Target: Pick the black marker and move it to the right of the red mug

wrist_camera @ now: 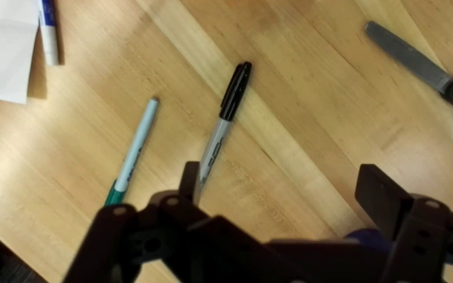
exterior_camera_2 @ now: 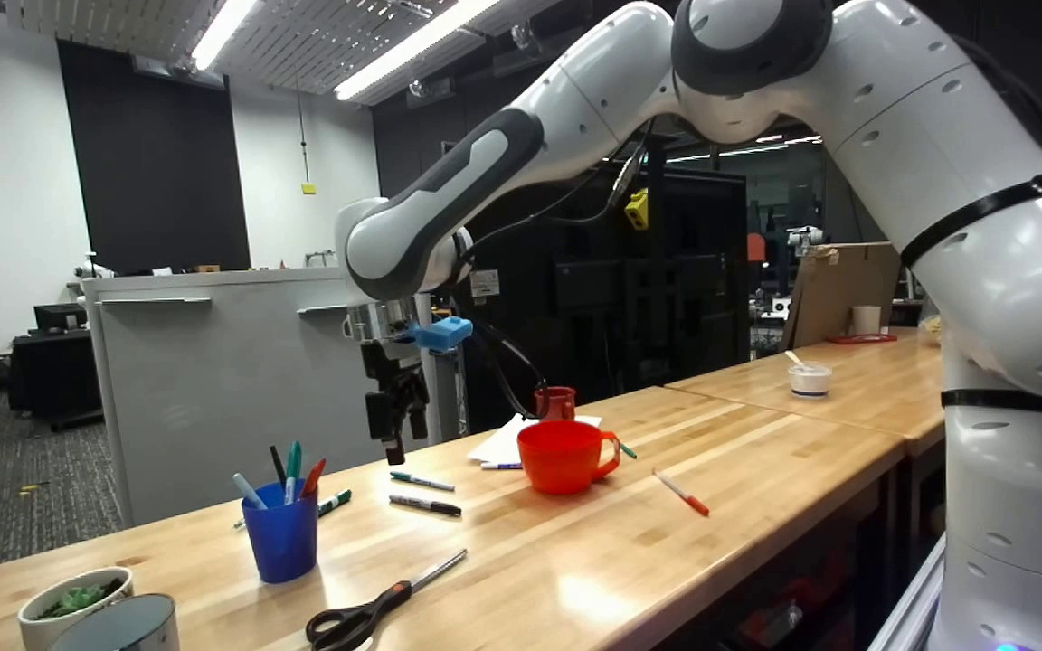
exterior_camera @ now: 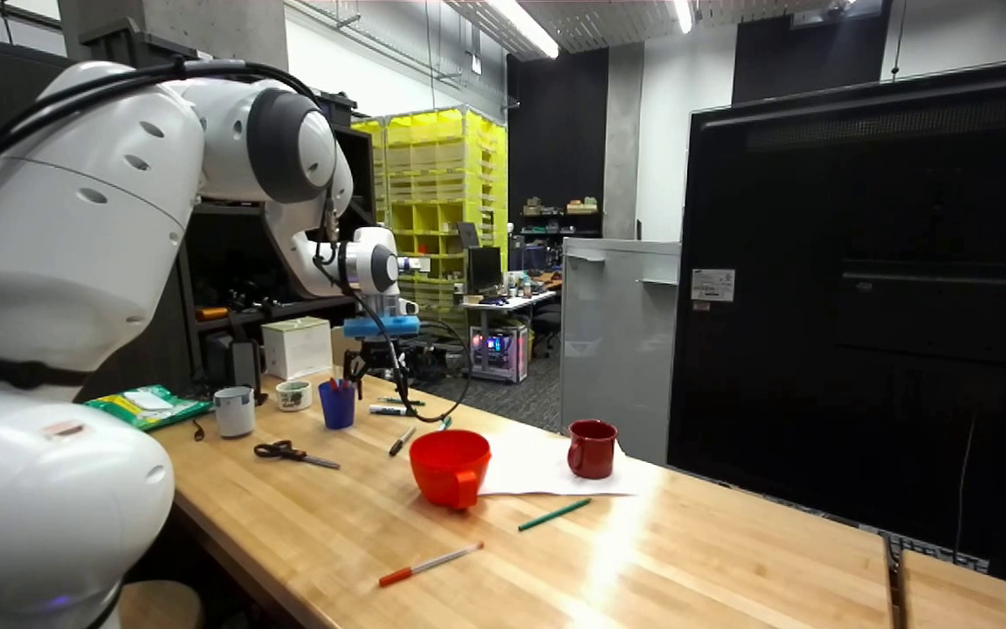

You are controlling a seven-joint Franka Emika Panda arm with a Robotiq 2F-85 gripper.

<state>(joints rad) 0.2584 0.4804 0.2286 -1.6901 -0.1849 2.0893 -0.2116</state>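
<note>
The black marker, with a black cap and grey barrel, lies on the table in the wrist view (wrist_camera: 235, 92) and in both exterior views (exterior_camera: 402, 441) (exterior_camera_2: 425, 505). The dark red mug (exterior_camera: 592, 450) stands upright on white paper; in an exterior view it is partly hidden behind the red bowl (exterior_camera_2: 557, 405). My gripper (wrist_camera: 283, 182) is open and empty, with its fingers wide apart. It hangs above the table near the marker, as an exterior view shows (exterior_camera_2: 402, 436). In the wrist view the marker's lower end is hidden behind the left finger.
A green-capped marker (wrist_camera: 136, 145) lies beside the black one. The bright red bowl (exterior_camera: 451, 467) stands between it and the mug. A blue cup of markers (exterior_camera_2: 281, 538), scissors (exterior_camera_2: 385, 601), a red pen (exterior_camera: 429, 563) and a green pen (exterior_camera: 554, 514) are around.
</note>
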